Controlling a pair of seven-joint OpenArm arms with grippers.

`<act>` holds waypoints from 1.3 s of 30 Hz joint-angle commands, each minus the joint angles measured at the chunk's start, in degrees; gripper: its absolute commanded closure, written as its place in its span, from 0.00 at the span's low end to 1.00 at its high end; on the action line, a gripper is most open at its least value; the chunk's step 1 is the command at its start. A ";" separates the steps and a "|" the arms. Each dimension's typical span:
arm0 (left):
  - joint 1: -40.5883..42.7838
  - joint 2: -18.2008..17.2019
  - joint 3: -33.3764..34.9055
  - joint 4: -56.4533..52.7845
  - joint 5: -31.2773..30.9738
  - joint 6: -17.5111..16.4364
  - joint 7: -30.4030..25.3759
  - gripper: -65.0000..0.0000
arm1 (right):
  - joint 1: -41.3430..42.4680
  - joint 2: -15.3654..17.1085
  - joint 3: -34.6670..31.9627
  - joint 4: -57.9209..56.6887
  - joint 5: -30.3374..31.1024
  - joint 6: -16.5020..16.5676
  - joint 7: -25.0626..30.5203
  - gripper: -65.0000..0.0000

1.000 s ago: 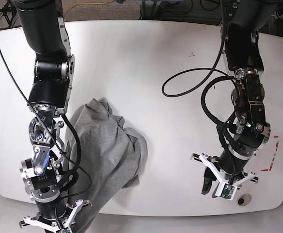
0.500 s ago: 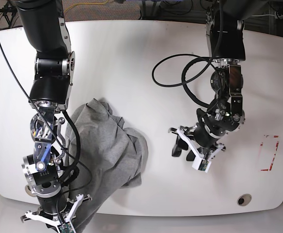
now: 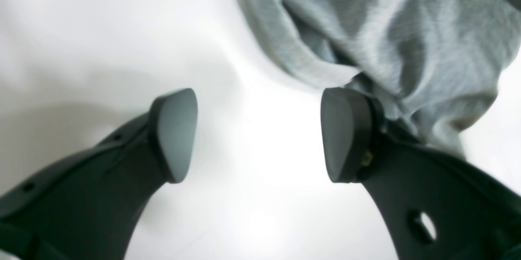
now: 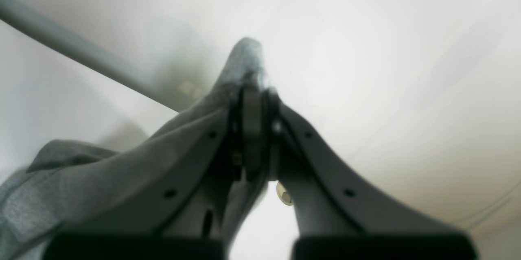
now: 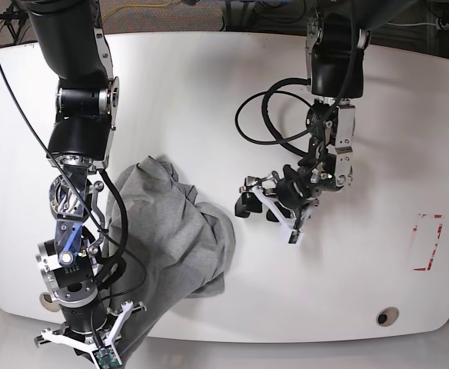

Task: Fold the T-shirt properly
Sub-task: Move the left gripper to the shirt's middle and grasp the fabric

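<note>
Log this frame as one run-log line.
left tool: open, beside shirt edge, not touching | right tool: shut on shirt, at table's near edge | shirt: bunched, unfolded

Left end effector (image 3: 256, 134) spread wide, right end effector (image 4: 254, 101) clamped together

One T-shirt (image 5: 171, 238), two claws

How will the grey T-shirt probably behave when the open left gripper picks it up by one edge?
The T-shirt lies crumpled in soft folds, so it will probably sag rather than hold shape. It already drapes limply from the right gripper. The left gripper may catch several layers.
</note>
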 commanded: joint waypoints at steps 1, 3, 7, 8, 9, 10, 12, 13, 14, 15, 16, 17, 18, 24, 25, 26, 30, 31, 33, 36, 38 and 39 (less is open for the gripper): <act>-2.54 1.32 0.06 -3.18 -0.82 -0.31 -2.88 0.31 | 1.79 0.38 0.21 1.60 -0.02 -0.43 1.72 1.00; -3.34 1.85 0.06 -5.90 -0.73 -0.31 -3.14 0.31 | 1.79 0.38 0.21 1.60 -0.02 -0.43 1.72 1.00; -5.09 3.07 0.06 -11.00 -0.73 -0.40 -3.93 0.31 | 1.70 0.46 0.21 1.60 -0.02 -0.43 1.72 1.00; -5.27 3.07 0.06 -11.70 -0.73 -0.40 -4.64 0.31 | 1.70 0.46 0.21 1.60 -0.02 -0.43 1.72 1.00; -5.53 3.07 0.06 -12.58 -0.73 -0.40 -5.60 0.31 | 1.61 0.46 0.21 1.60 -0.02 -0.43 1.72 1.00; -5.62 3.07 0.06 -13.02 -0.73 -0.40 -6.13 0.31 | 1.61 0.46 0.21 1.60 -0.02 -0.43 1.72 1.00; -5.80 3.07 0.06 -14.61 -0.73 -0.40 -8.06 0.31 | 1.61 0.46 0.21 1.60 -0.02 -0.43 1.72 1.00; -5.97 3.07 0.06 -15.40 -0.73 -0.40 -8.59 0.31 | 1.61 0.46 0.21 1.60 -0.02 -0.43 1.72 1.00; -6.41 3.07 0.06 -16.10 -0.73 -0.40 -9.12 0.31 | 1.52 0.46 0.21 1.60 -0.02 -0.43 1.72 1.00; -6.76 3.07 0.06 -16.80 -0.73 -0.40 -9.38 0.31 | 1.35 0.46 0.21 1.60 -0.02 -0.43 1.72 1.00; -7.38 3.07 0.15 -18.12 -0.73 -0.40 -9.73 0.31 | 1.00 0.46 0.21 1.60 -0.02 -0.43 1.72 1.00; -7.73 3.07 0.15 -19.00 -0.73 -0.40 -9.91 0.31 | 0.91 0.46 0.21 1.60 -0.02 -0.43 1.72 1.00; -8.35 3.07 0.15 -20.32 -0.73 -0.40 -10.17 0.31 | 0.82 0.46 0.21 1.60 -0.02 -0.43 1.72 1.00; -10.81 3.07 0.15 -26.47 -1.00 -0.49 -12.99 0.31 | 0.47 0.38 0.21 1.60 -0.02 -0.43 1.72 1.00; -11.07 3.07 0.15 -27.09 -1.35 -0.49 -13.60 0.31 | 0.47 0.38 0.21 1.60 -0.02 -0.43 1.72 1.00; -11.51 3.07 0.15 -28.23 -2.14 -0.49 -14.39 0.31 | 0.47 0.29 0.21 1.60 -0.02 -0.43 1.72 1.00; -12.92 3.07 1.11 -31.57 -5.04 -0.49 -15.80 0.31 | 0.47 0.29 0.21 1.60 0.07 -0.43 1.72 1.00; -13.62 3.07 2.70 -32.98 -6.71 -0.49 -16.24 0.31 | 0.47 0.38 0.21 1.60 0.07 -0.43 1.72 1.00; -14.24 3.07 4.72 -34.30 -8.82 -0.49 -16.86 0.32 | 0.47 0.38 0.21 1.60 0.07 -0.43 1.72 1.00; -14.50 3.07 8.06 -35.70 -12.60 -0.49 -18.26 0.32 | 0.47 0.38 0.21 1.60 0.07 -0.43 1.72 1.00; -14.59 3.07 10.34 -36.06 -14.62 -0.49 -18.88 0.32 | 0.47 0.38 0.21 1.60 0.07 -0.43 1.72 1.00; -14.59 3.07 11.49 -36.14 -15.59 -0.49 -19.23 0.32 | 0.47 0.38 0.21 1.60 0.07 -0.43 1.72 1.00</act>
